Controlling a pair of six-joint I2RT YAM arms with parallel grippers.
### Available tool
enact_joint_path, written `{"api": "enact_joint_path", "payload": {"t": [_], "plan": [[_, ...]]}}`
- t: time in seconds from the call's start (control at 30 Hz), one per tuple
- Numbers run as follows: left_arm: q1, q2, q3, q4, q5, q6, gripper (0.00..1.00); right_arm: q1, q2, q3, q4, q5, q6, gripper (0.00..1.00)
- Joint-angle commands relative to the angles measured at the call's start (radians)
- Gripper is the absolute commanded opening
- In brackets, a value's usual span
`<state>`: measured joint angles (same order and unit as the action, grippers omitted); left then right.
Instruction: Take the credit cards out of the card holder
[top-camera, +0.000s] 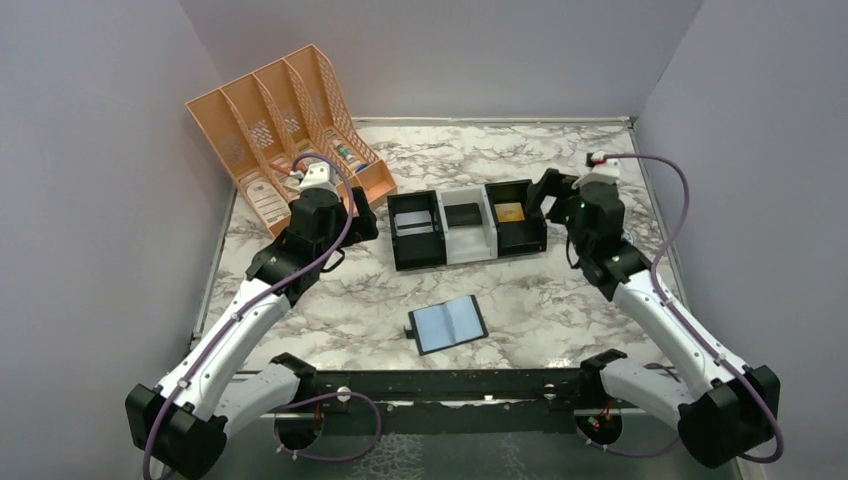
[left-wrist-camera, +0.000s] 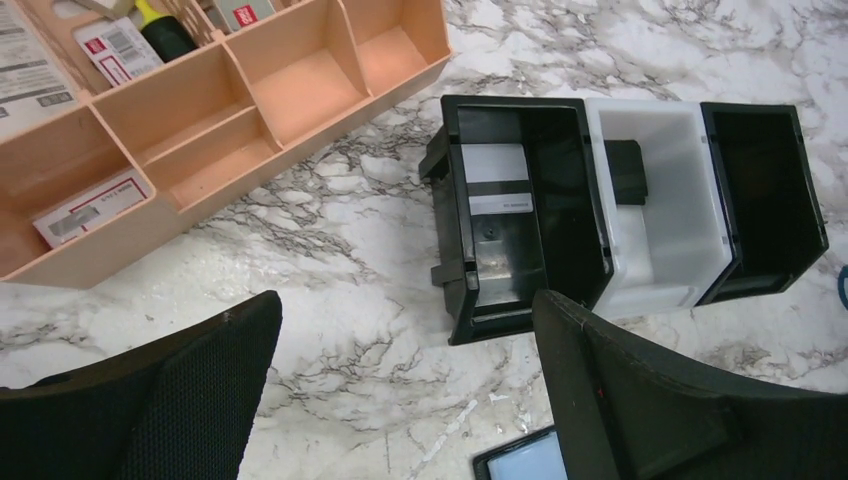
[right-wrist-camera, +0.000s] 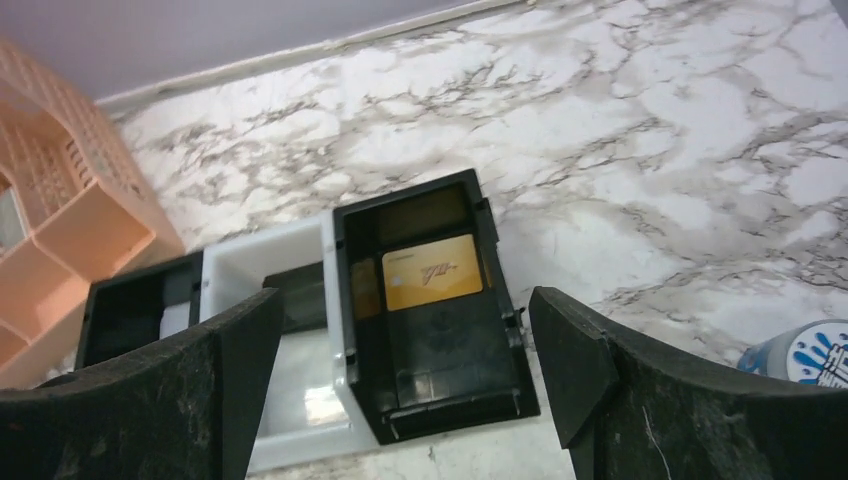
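The right tool (right-wrist-camera: 405, 335) hangs above the desk (right-wrist-camera: 650, 150) with its black fingers (right-wrist-camera: 170, 400) spread wide, gripping nothing. Between them sits a three-compartment tray (right-wrist-camera: 503, 300): a gold card (right-wrist-camera: 432, 272) lies in its right black section, a dark card (right-wrist-camera: 297, 300) in the white middle one. An orange rack (right-wrist-camera: 70, 200) stands at the left edge, and a blue-white round object (right-wrist-camera: 805, 355) at the right.

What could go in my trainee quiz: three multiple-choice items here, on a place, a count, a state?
1. Where lies the gold card? A. right black compartment B. white middle compartment C. left black compartment
2. How many compartments has the tray? A. two B. three C. five
3. The card holder is: A. snapped shut B. lying open C. standing on edge
Answers: 1 A, it lies in the right-end black bin; 2 B, black, white, black; 3 B, blue-grey lining faces up.
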<state>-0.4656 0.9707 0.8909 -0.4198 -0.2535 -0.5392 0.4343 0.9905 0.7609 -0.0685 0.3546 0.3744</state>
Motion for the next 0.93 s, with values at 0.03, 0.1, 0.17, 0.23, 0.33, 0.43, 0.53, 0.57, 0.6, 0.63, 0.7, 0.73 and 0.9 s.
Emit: {"api": "enact_joint_path", "payload": {"t": [0.03, 0.1, 0.17, 0.23, 0.33, 0.43, 0.53, 0.57, 0.6, 0.63, 0.7, 0.73, 0.9], "plan": [[0.002, -0.041, 0.066, -0.079, -0.162, 0.013, 0.99, -0.112, 0.069, 0.176, -0.053, -0.340, -0.017, 0.94], [0.002, -0.042, 0.102, -0.098, -0.202, 0.045, 0.99, -0.112, 0.085, 0.254, -0.073, -0.384, -0.053, 0.94], [0.002, -0.040, 0.148, -0.108, -0.250, 0.068, 0.99, -0.112, 0.083, 0.320, -0.070, -0.414, -0.072, 0.94], [0.002, -0.036, 0.204, -0.116, -0.291, 0.098, 0.99, -0.112, 0.077, 0.367, -0.042, -0.456, -0.102, 0.95], [0.002, -0.028, 0.293, -0.134, -0.348, 0.138, 0.99, -0.112, 0.088, 0.438, -0.040, -0.491, -0.167, 0.95], [0.002, -0.032, 0.351, -0.146, -0.390, 0.172, 0.99, -0.112, 0.110, 0.489, -0.090, -0.473, -0.224, 0.96], [0.002, -0.045, 0.367, -0.148, -0.407, 0.186, 0.99, -0.112, 0.107, 0.473, -0.102, -0.428, -0.253, 0.97], [0.002, -0.047, 0.367, -0.148, -0.412, 0.190, 0.99, -0.112, 0.102, 0.461, -0.099, -0.421, -0.261, 0.98], [0.002, -0.046, 0.367, -0.149, -0.417, 0.194, 0.99, -0.112, 0.097, 0.448, -0.094, -0.414, -0.267, 0.98], [0.002, -0.048, 0.364, -0.149, -0.421, 0.197, 0.99, -0.112, 0.095, 0.440, -0.087, -0.404, -0.268, 0.99], [0.002, -0.056, 0.351, -0.148, -0.433, 0.197, 0.99, -0.112, 0.093, 0.441, -0.086, -0.404, -0.267, 0.99], [0.002, -0.056, 0.349, -0.149, -0.435, 0.198, 0.99, -0.112, 0.092, 0.441, -0.085, -0.416, -0.267, 0.99], [0.002, -0.062, 0.338, -0.147, -0.422, 0.199, 0.99, -0.112, 0.093, 0.436, -0.079, -0.420, -0.265, 1.00]]}}
